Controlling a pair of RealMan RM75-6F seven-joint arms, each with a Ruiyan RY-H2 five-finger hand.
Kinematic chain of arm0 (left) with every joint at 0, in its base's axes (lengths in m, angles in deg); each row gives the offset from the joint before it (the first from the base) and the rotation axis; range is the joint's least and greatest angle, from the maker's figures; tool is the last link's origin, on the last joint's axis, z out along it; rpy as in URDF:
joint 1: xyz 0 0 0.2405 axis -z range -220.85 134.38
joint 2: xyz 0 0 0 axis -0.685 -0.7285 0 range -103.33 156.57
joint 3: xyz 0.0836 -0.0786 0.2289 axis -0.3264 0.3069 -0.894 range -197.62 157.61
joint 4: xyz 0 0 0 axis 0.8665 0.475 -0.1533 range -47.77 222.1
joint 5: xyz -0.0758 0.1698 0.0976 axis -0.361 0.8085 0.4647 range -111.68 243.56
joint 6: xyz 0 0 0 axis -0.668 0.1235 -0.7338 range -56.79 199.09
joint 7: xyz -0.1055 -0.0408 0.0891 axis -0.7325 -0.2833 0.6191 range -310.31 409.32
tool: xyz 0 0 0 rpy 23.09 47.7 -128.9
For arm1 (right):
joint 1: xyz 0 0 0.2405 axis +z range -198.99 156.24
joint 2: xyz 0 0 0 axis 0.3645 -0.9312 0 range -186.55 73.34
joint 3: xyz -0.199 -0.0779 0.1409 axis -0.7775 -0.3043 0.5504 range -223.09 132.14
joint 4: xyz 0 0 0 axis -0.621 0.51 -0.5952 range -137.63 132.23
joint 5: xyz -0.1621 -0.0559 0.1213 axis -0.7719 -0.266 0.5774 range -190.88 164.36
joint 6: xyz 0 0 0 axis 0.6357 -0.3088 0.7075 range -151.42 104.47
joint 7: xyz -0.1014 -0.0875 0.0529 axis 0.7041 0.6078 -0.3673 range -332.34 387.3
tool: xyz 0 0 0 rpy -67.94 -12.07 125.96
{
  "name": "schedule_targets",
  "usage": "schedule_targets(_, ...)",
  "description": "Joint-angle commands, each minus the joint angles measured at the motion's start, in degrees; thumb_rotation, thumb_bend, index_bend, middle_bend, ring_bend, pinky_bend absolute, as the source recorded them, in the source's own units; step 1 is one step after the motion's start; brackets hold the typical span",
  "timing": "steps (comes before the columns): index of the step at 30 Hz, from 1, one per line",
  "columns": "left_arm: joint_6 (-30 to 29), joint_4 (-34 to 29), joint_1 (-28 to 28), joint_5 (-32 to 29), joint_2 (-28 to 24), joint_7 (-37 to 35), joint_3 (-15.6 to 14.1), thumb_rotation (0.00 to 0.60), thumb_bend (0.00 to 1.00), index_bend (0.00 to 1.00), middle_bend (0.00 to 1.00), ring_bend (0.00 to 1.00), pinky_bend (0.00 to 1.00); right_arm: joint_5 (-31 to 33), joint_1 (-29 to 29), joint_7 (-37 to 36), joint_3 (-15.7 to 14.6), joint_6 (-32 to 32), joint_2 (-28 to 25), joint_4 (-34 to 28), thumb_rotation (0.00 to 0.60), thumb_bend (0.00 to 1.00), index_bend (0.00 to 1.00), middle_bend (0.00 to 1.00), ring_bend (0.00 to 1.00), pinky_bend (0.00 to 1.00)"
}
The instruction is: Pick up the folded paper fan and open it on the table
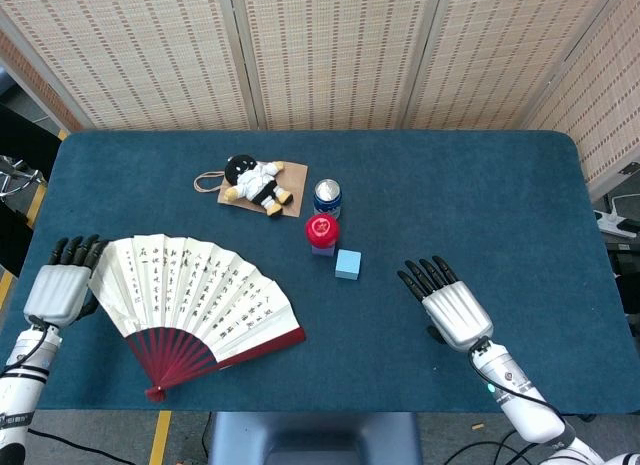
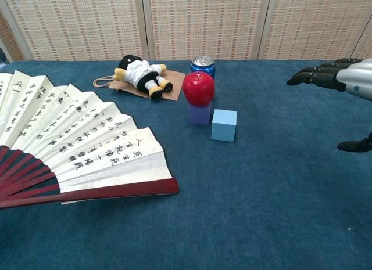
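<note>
The paper fan [image 1: 195, 300] is spread wide at the table's front left, white leaf with black writing and dark red ribs [image 2: 87, 148]. My left hand [image 1: 60, 288] is at the fan's left outer edge and holds it there; the grip itself is hidden behind the leaf. In the chest view the fan's left part reaches the frame edge and my left hand does not show. My right hand [image 1: 452, 307] hovers at the front right with its fingers [image 2: 317, 77] spread, holding nothing, well apart from the fan.
A plush doll [image 1: 256, 182] lies on a brown paper bag [image 1: 292, 175] at the back. A blue can [image 1: 327, 196], a red apple [image 1: 322, 229] on a purple block [image 2: 200, 114] and a light blue cube [image 1: 348, 264] stand mid-table.
</note>
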State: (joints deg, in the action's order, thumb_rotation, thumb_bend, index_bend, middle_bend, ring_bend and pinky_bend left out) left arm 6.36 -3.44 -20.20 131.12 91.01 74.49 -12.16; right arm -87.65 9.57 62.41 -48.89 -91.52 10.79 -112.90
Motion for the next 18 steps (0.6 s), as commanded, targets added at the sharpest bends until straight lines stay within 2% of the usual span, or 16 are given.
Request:
schedule_targets(1,-4.25,26.41,1.6,-8.54,13.43,14.02,1.14,0.6,0.5,0.0,0.0,0.0,0.04,-0.53,-0.24,-0.98,-0.1,1.0,-0.56,0.13,0.6,0.14,0.0,0.0,0.0,0.0)
schedule_targets(4,-5.8,31.03,1.87,-8.82,15.29,18.05,0.99,0.6,0.55,0.0,0.0,0.0,0.04,-0.87,-0.37,-1.65,-0.09,1.82,-0.86,0.14,0.6,0.14,0.0,0.0,0.0,0.0)
schedule_targets(6,-7.89,33.06,1.71,-9.03,16.81,16.14,2.61,0.6,0.6,0.0,0.0,0.0,0.03,-1.14,-0.48,-2.04,-0.02,2.22,-1.0,0.02,0.6,0.14,0.0,0.0,0.0,0.0)
schedule_targets(8,-6.8,30.35,1.04,-10.69,16.31,11.43,4.64,0.6,0.62,0.0,0.0,0.0,0.03,-1.66,-0.73,-2.29,0.0,2.25,-1.15,-0.02,0.6,0.14,0.0,0.0,0.0,0.0)
schedule_targets(10,-7.61,26.15,-0.03,-9.21,14.77,5.12,5.55,0.6,0.6,0.0,0.0,0.0,0.03,-2.21,-1.07,-2.48,0.07,1.95,-1.19,-0.03,0.6,0.14,0.0,0.0,0.0,0.0)
schedule_targets(13,-9.35,15.34,-3.28,-2.79,10.75,-11.67,5.48,0.6,0.49,0.0,0.0,0.0,0.03,-3.01,-2.17,-2.48,-0.15,0.81,-1.32,-0.02,0.6,0.14,0.0,0.0,0.0,0.0)
schedule_targets(15,-10.17,6.79,-6.28,5.25,6.83,-29.08,3.62,0.6,0.46,0.0,0.0,0.0,0.03,-3.79,-3.79,-3.36,-0.67,-0.92,-1.25,0.06,0.6,0.14,0.0,0.0,0.0,0.0)
schedule_targets(17,-12.66,0.9,-9.24,14.7,3.4,-46.12,0.38,0.6,0.43,0.0,0.0,0.0,0.03,-5.41,-6.19,-5.01,-1.56,-3.72,-1.06,0.75,0.6,0.14,0.0,0.0,0.0,0.0)
schedule_targets(18,-13.89,-0.28,-10.27,18.65,2.38,-52.43,-1.42,0.6,0.42,0.0,0.0,0.0,0.03,-6.3,-7.46,-5.85,-2.05,-5.26,-0.95,1.24,0.6,0.14,0.0,0.0,0.0,0.0)
